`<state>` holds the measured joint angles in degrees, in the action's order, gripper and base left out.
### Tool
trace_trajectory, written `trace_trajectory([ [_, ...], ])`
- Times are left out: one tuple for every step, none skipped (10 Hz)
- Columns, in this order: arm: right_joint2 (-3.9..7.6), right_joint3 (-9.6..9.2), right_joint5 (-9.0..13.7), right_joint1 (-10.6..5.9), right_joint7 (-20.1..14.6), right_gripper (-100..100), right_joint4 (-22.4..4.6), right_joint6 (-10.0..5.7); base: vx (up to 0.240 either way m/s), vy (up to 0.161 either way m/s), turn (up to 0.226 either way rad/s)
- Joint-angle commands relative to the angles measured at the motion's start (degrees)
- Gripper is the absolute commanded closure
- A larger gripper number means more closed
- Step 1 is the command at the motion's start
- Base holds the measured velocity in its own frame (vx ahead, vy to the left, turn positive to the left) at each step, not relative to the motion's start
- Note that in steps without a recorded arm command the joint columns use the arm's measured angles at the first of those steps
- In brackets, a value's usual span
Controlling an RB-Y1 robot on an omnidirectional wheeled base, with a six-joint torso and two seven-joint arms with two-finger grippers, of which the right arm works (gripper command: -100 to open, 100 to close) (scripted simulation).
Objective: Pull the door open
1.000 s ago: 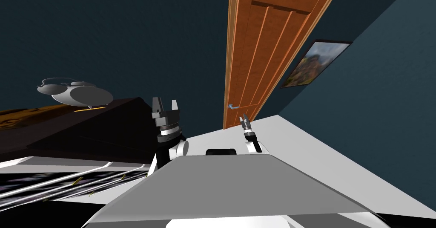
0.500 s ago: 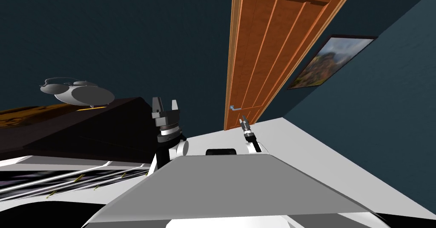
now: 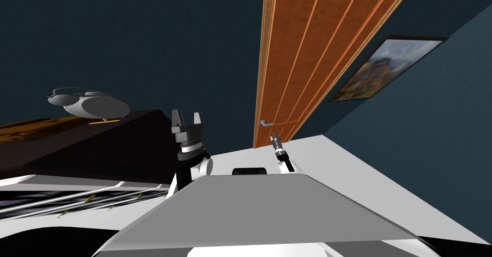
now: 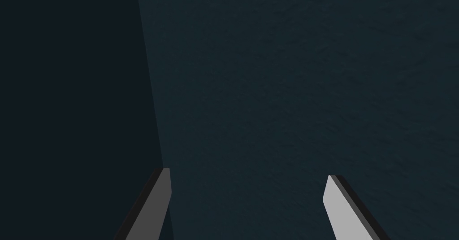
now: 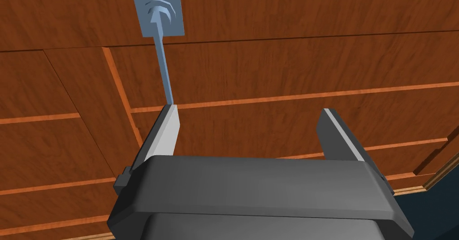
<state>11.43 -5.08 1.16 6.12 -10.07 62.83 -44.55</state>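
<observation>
The right gripper is spread wide and empty, its two blades about a third of the wrist view apart, facing the orange-brown wood of the door. The handle is a thin blue-grey lever running from a square plate fixed on the door. Its free end lines up with the tip of one finger. I cannot tell whether the two touch or the lever lies a little beyond the blade. The lever is in line with that finger rather than in the gap between the pair, and the other finger is well apart from it, over a panelled part of the door.

In the head view the right gripper is small, just below the handle, close to the lower part of the door. The door is set in a paler frame in a dark blue-green wall. A framed picture hangs on the same wall beside the door, and a white floor runs up to that wall.

The left gripper is held upright, well apart from the door, in front of a dark counter with a grey kettle at its far edge. Its fingers are also spread wide, gripping nothing
</observation>
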Motion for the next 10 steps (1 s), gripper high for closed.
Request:
trace_trajectory([
  [0.36, -0.22, 0.3, -1.02, -0.2, -100, -2.9, -0.37, 0.067, -0.039, 0.101],
  [0.59, -0.34, 0.5, -1.64, -0.4, -100, -4.8, -0.62, 0.067, -0.040, 0.104],
  [0.83, -0.45, 0.7, -2.25, -0.5, -100, -6.9, -0.86, 0.074, -0.049, 0.086],
  [1.06, -0.57, 0.9, -2.86, -0.7, -100, -8.8, -1.10, 0.082, -0.059, 0.060],
  [1.26, -0.66, 1.0, -3.38, -0.8, -100, -10.4, -1.30, 0.077, -0.059, 0.068],
  [1.44, -0.76, 1.2, -3.86, -0.9, -100, -11.8, -1.50, 0.064, -0.051, 0.076],
  [1.63, -0.85, 1.3, -4.35, -1.1, -100, -13.3, -1.69, 0.060, -0.047, 0.068],
  [1.78, -0.92, 1.4, -4.75, -1.2, -100, -14.5, -1.85, 0.050, -0.036, 0.049],
  [1.90, -0.99, 1.5, -5.08, -1.3, -100, -15.6, -1.98, 0.047, -0.031, 0.050],
  [2.03, -1.05, 1.6, -5.42, -1.3, -100, -16.6, -2.11, 0.047, -0.032, 0.045],
])
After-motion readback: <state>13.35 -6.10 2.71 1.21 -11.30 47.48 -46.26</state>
